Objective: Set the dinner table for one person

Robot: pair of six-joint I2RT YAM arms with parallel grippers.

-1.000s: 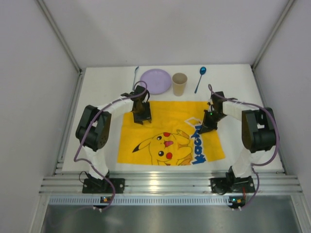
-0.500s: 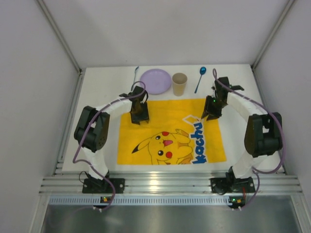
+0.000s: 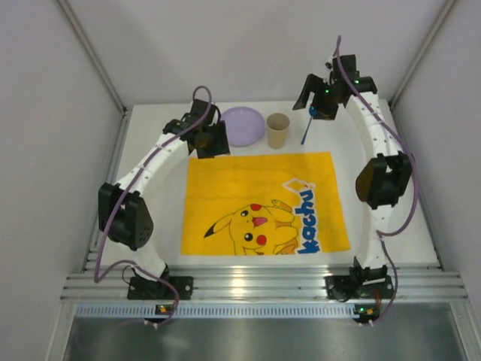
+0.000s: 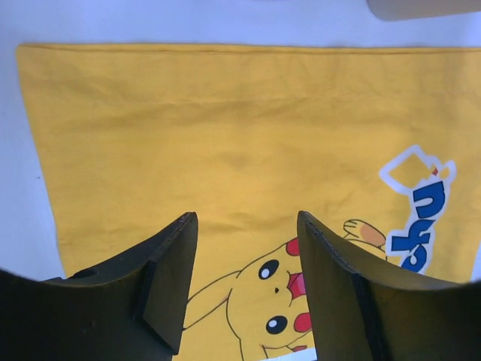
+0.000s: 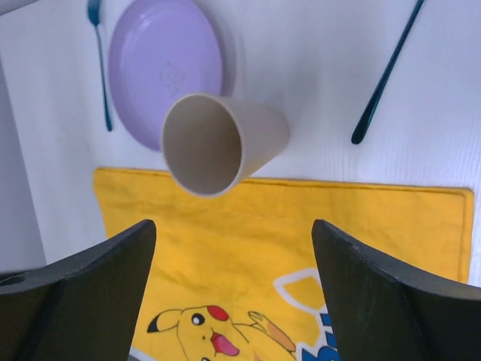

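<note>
The yellow Pikachu mat (image 3: 263,203) lies flat on the white dinner table (image 3: 376,143). Behind it stand a purple plate (image 3: 244,124) and a tan cup (image 3: 278,129), with a blue spoon (image 3: 306,133) to their right. My left gripper (image 3: 210,141) hovers open over the mat's far left corner, nothing between its fingers (image 4: 169,278). My right gripper (image 3: 313,96) is raised high at the back right, jaws wide open and empty. From it I look down on the cup (image 5: 218,143), the plate (image 5: 165,68), the spoon (image 5: 383,79) and a blue fork (image 5: 99,68).
White walls enclose the table on three sides, with metal posts at the back corners. An aluminium rail (image 3: 255,286) carries both arm bases at the near edge. The cup's base (image 4: 421,7) shows at the top of the left wrist view.
Both arms rose and swung toward the back of the table. The right gripper opened and let go of the mat, which now lies spread flat and square.
</note>
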